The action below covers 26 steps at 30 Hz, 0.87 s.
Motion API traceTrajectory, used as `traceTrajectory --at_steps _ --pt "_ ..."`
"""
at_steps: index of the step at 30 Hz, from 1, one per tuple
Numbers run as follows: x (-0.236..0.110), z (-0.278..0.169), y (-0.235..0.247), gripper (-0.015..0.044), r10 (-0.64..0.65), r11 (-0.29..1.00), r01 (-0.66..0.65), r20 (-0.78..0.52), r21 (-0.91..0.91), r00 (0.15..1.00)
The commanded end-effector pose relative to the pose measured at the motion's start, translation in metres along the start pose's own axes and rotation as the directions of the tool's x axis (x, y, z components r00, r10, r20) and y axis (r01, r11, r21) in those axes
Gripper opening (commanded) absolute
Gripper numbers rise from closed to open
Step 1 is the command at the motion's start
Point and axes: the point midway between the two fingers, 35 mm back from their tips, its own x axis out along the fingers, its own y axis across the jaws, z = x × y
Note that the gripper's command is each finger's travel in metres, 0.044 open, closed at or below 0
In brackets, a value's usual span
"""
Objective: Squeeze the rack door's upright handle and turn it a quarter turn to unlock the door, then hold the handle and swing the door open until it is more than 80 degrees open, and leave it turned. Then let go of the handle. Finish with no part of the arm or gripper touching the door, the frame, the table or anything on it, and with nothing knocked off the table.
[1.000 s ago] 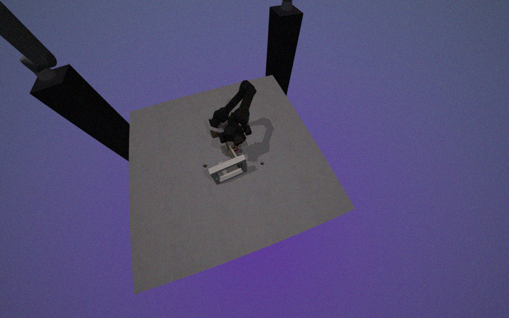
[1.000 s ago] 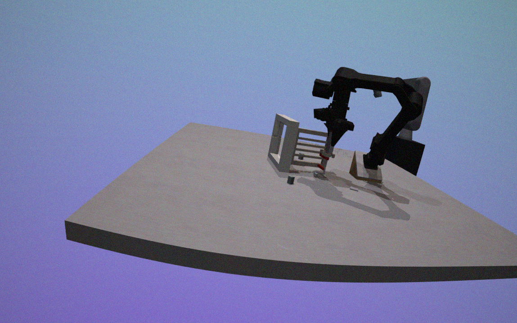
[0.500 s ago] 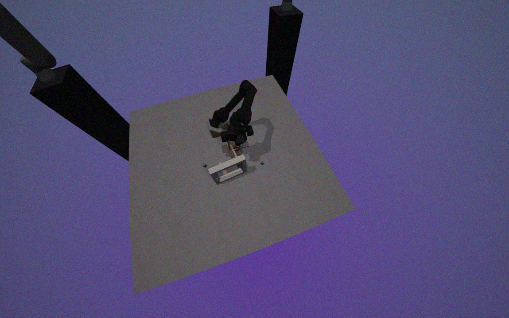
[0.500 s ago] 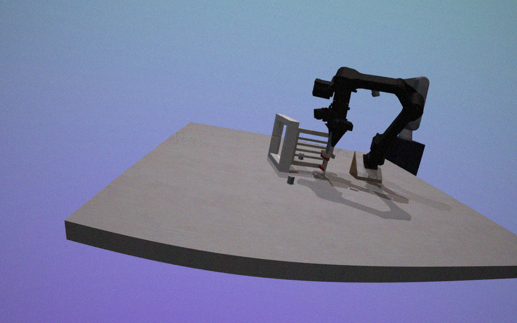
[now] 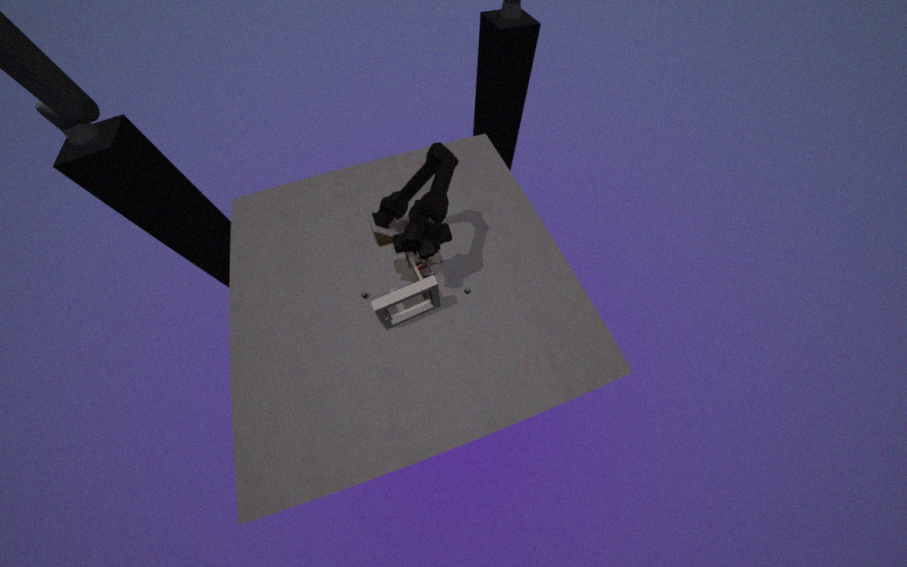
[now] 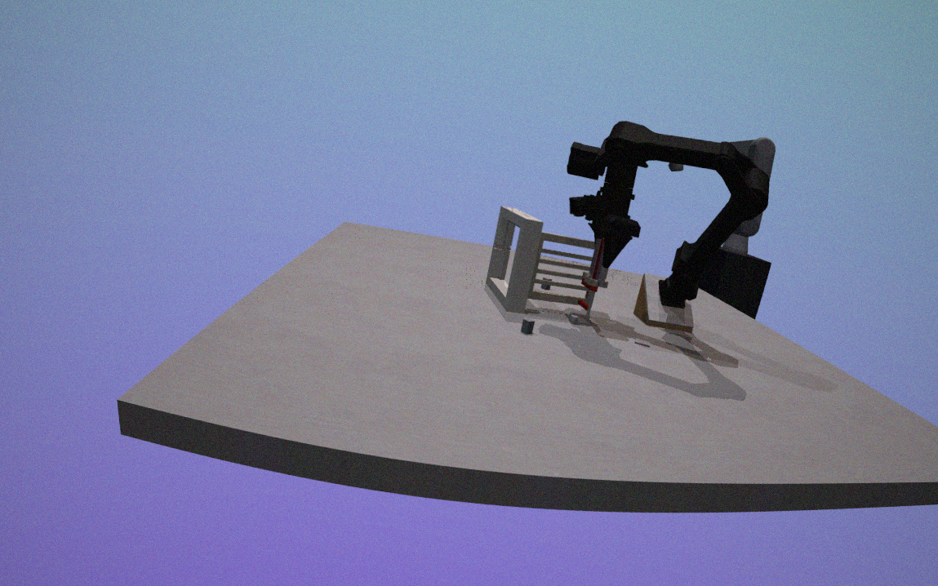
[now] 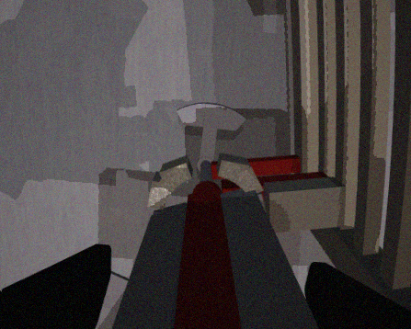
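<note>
Top cam: I look down at slant from high up, well back; whole table (image 5: 343,422) (image 6: 355,408) in frame, rack frame (image 5: 403,292) (image 6: 528,265) near center. Exterior: side-on, slightly above table, rack toward 1 o'clock from center. Both share arm (image 5: 442,172) (image 6: 683,148). Wrist: close-up, down along handle (image 7: 207,266), door bars at 3 o'clock.

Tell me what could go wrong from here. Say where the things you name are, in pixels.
The pincer (image 6: 606,264) (image 7: 210,268) stands open with the handle (image 7: 207,257) between its fingers, so backing out crookedly could catch the handle and turn it back. Its tips also hang close beside the slatted door (image 6: 566,265) (image 7: 351,115); a sideways drift might nudge the door from its wide-open angle.
</note>
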Motion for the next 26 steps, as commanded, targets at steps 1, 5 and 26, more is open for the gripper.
traceTrajectory --at_steps 1,5,26 --pt "-0.004 0.0 0.001 0.0294 -0.005 1.0 0.005 0.015 0.004 1.0" --pt "-0.012 0.0 0.001 0.0294 -0.014 1.0 0.013 0.038 0.011 0.999" --pt "-0.049 -0.003 0.002 0.0294 -0.068 0.997 0.061 0.154 0.05 0.986"
